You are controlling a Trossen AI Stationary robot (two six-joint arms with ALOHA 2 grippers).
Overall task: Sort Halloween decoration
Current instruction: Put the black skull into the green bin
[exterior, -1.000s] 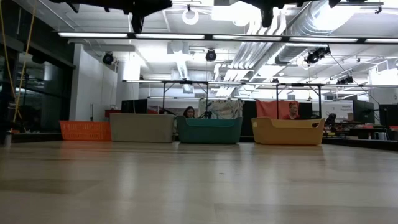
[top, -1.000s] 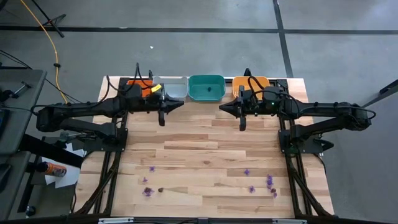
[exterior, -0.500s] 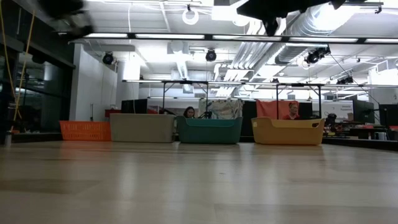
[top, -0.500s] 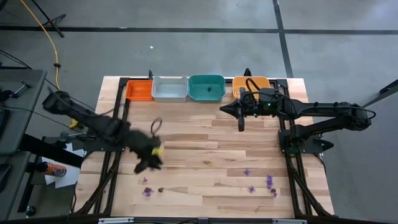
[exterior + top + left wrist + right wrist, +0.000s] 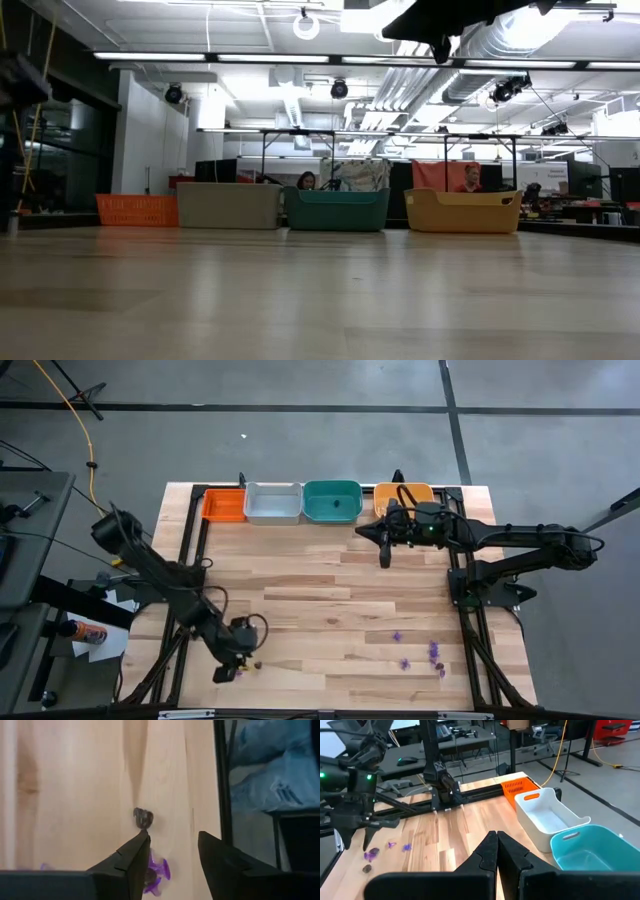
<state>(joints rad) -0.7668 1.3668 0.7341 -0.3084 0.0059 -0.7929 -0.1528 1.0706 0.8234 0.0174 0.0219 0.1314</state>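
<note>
The Halloween decoration lies as tiny trinkets on the wooden table. Several purple ones (image 5: 404,663) are at the near right. A purple one (image 5: 159,872) and a dark one (image 5: 143,817) are at the near left. My left gripper (image 5: 172,839) is open over that near-left group and slants down. The purple trinket shows between its fingers, partly behind one finger. The dark trinket lies just beyond the fingertips. My right gripper (image 5: 385,557) is shut and hangs over the far side of the table, near the orange-yellow tray (image 5: 400,494).
A red-orange tray (image 5: 223,506), a grey-white tray (image 5: 272,503), a teal tray (image 5: 332,501) and the orange-yellow tray stand in a row along the far edge. The near table edge is close to my left gripper. People sit in the room beyond the table.
My left gripper has swung from the grey-white tray at the far edge toward the table's near left corner. It has come down and tipped its fingers downward over the trinkets there.
</note>
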